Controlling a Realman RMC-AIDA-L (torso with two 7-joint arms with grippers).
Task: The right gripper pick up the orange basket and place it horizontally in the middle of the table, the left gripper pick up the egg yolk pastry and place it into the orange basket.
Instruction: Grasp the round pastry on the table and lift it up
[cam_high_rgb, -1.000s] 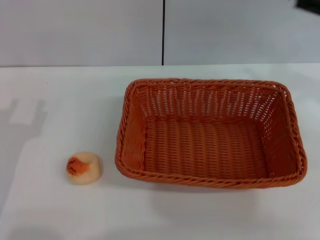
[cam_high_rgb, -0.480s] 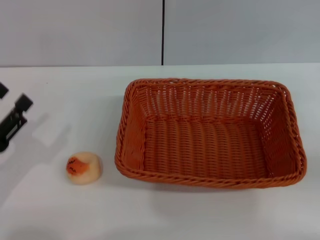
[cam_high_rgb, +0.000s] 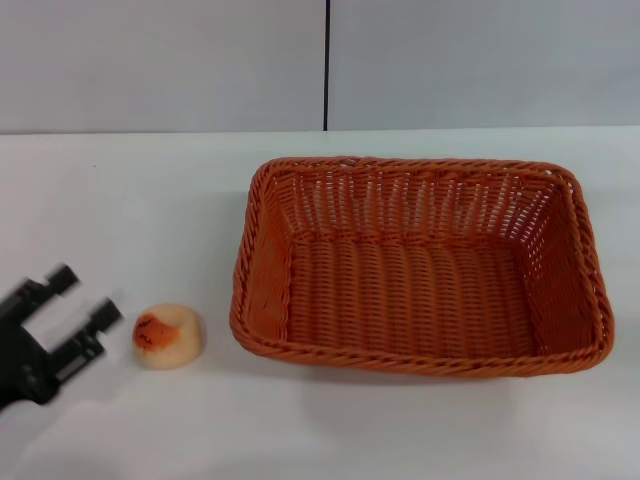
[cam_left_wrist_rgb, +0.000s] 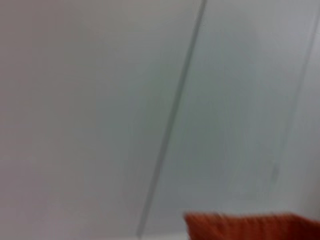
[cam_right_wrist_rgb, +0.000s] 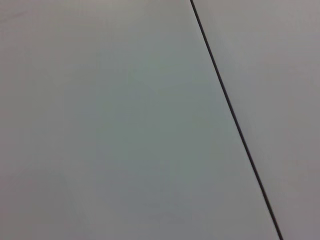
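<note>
Left gripper (cam_high_rgb: 84, 296), fingers apart, beside round egg yolk pastry (cam_high_rgb: 168, 336).

On the table (cam_high_rgb: 150, 180): 1 orange basket (cam_high_rgb: 420, 265), 1 egg yolk pastry (cam_high_rgb: 168, 336), 1 gripper visible, the left gripper (cam_high_rgb: 85, 297).

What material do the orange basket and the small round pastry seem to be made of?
The orange basket looks like woven wicker or plastic rattan: openwork strands, braided rim, slight sheen. The egg yolk pastry looks like soft matte baked dough, or a replica: pale cream, with an orange-red patch.
</note>
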